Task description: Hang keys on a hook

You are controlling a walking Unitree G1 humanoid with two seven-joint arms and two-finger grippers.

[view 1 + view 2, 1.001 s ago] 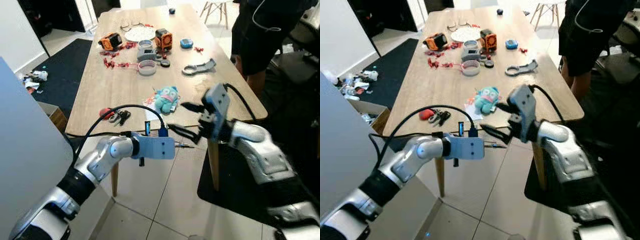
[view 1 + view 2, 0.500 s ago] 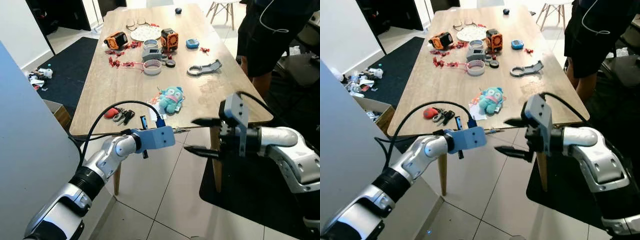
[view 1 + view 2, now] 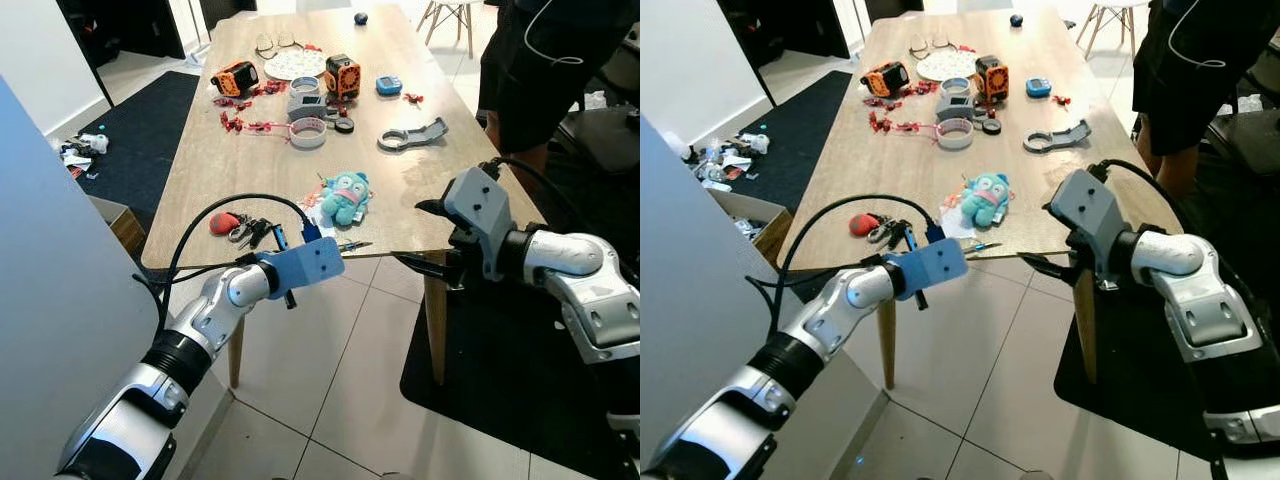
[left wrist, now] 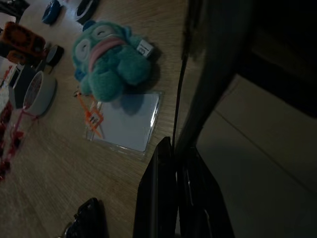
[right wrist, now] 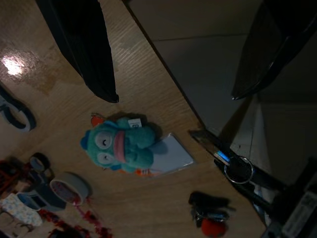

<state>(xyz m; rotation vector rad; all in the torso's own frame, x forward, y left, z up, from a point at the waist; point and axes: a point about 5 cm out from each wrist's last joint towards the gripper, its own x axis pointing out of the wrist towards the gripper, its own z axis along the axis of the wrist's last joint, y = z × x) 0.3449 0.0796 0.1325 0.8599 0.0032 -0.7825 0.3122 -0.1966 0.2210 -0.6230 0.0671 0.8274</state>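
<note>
Task barely begun. Keys [image 3: 244, 231] lying untouched on surface [image 3: 210, 180], near front edge, red fob just beside at 9 o'clock. No hook visible, so hanging spot unknown.

Left hand [image 3: 350, 246] hovering at surface's front edge, at 4 o'clock from keys, fingers pressed together, gripping a thin metal item with a ring. Right hand [image 3: 418, 236] off the front right corner, fingers spread wide apart, one over the surface edge and one below it, empty.

Teal plush [image 3: 344, 195] on a clear card sleeve [image 4: 124, 123] between keys and right hand. Clutter farther back: tape roll [image 3: 307, 132], orange gadgets [image 3: 326, 75], grey wrench-shaped part [image 3: 411, 134]. Person [image 3: 530, 70] standing at 2 o'clock beside surface.

Still to do, judging from layout: reach to keys, grasp, lift, find hook, hang. None of it done.
</note>
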